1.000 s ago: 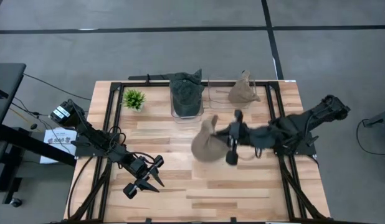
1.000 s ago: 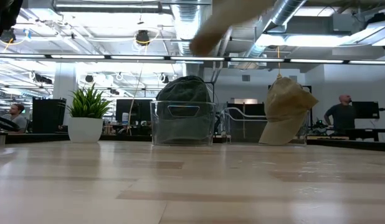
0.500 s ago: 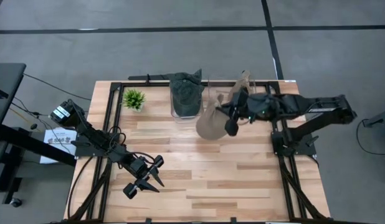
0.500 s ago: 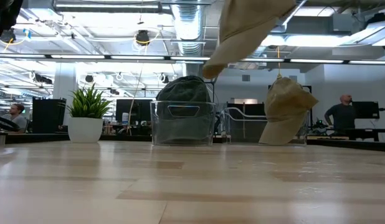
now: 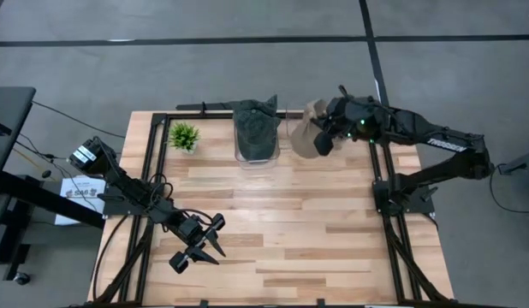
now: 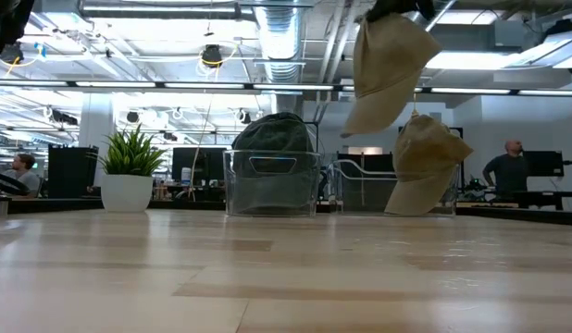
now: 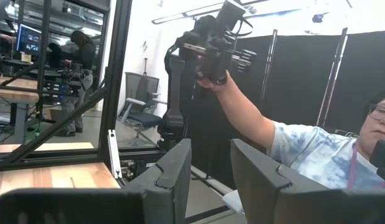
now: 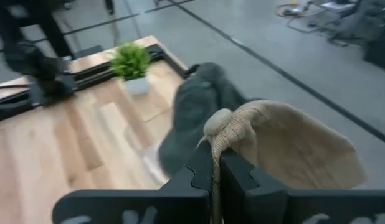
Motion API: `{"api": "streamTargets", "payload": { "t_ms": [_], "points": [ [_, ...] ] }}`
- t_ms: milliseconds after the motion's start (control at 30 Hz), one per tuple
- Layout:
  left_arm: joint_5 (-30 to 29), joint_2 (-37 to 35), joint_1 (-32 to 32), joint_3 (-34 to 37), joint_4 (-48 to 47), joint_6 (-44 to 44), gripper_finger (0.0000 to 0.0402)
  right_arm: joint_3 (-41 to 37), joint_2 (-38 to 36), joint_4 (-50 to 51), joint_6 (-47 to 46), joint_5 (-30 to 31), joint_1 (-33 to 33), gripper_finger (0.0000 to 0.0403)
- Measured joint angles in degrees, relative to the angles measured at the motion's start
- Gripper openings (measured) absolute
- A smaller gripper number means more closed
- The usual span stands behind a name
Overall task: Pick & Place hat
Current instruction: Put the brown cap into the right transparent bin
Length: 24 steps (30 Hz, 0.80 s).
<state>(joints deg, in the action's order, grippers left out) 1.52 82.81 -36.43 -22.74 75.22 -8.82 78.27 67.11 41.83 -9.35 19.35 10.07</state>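
My right gripper (image 5: 321, 137) is over the table's far right, shut on a tan hat (image 5: 305, 137), which also shows in the low view as the tan hat (image 6: 383, 69) and in the right wrist view as the tan hat (image 8: 292, 146). It hangs above the right clear bin (image 6: 360, 190). That bin holds a second tan hat (image 6: 425, 171). A dark green hat (image 5: 256, 128) sits in the left clear bin (image 6: 272, 185). My left gripper (image 5: 200, 246) waits open near the table's near left. My right gripper pinches a bunched edge of the tan hat (image 8: 218, 121) between its two shut fingers (image 8: 199, 165). The hat is lifted clear and hangs slack below the gripper (image 6: 397, 9), above the right bin.
A small potted plant (image 5: 184, 135) stands at the far left of the table, beside the left bin. A black frame rail (image 5: 157, 162) runs along the table's sides. Bare wood lies across the table's middle (image 5: 282, 214). People show in the room beyond.
My right gripper has carried the tan hat from over the table's middle toward the far edge, ending over the right bin. The hat stayed in its hold and now hangs more upright. My left arm has kept still.
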Motion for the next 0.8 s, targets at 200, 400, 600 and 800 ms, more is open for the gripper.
{"api": "streamTargets", "payload": {
  "t_ms": [200,400,600,800],
  "points": [
    [-0.01,0.0,-0.02,0.0,0.0,0.0,0.0111,0.0,0.04,-0.24,0.94,-0.17,6.23,0.0],
    [0.0,0.0,0.0,0.0,-0.03,-0.02,0.0111,0.01,0.83,-0.25,2.54,-3.41,11.81,0.0],
    [-0.01,0.0,0.0,0.0,-0.12,0.0,0.0111,-0.01,1.59,-0.46,5.03,-4.7,15.7,0.0],
    [0.0,0.0,-0.02,0.0,-0.22,0.0,0.0111,-0.01,1.57,-0.53,7.86,-4.87,17.55,0.0]
  ]
}}
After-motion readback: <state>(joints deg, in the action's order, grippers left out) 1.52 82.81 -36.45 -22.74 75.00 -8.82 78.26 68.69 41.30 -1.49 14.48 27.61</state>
